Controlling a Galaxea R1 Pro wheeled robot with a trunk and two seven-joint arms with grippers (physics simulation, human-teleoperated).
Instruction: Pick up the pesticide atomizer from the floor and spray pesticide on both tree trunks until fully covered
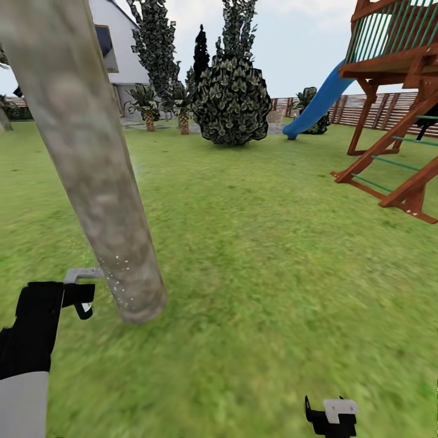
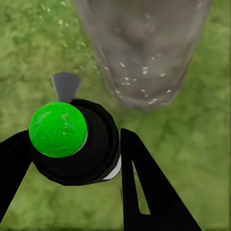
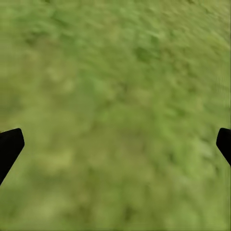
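A thick mottled grey-beige tree trunk (image 1: 91, 158) rises from the grass close in front of me at the left. Fine white pesticide specks (image 1: 118, 274) dot its base (image 2: 144, 72). My left gripper (image 1: 76, 298) is shut on the pesticide atomizer (image 2: 77, 144), a black body with a green round cap (image 2: 57, 129) and a grey nozzle (image 2: 66, 85) pointing at the trunk's foot. The nozzle (image 1: 82, 274) stands clear of the trunk. My right gripper (image 1: 331, 417) hangs low at the right, open over bare grass (image 3: 115, 115), fingertips (image 3: 9, 144) wide apart.
A wooden play tower (image 1: 395, 91) with a blue slide (image 1: 316, 103) stands at the right. A big dark shrub (image 1: 231, 100), short palms (image 1: 149, 106), conifers and a white house (image 1: 115, 42) lie ahead. A slatted fence (image 1: 365, 109) runs behind. Open lawn (image 1: 261, 243) spreads between.
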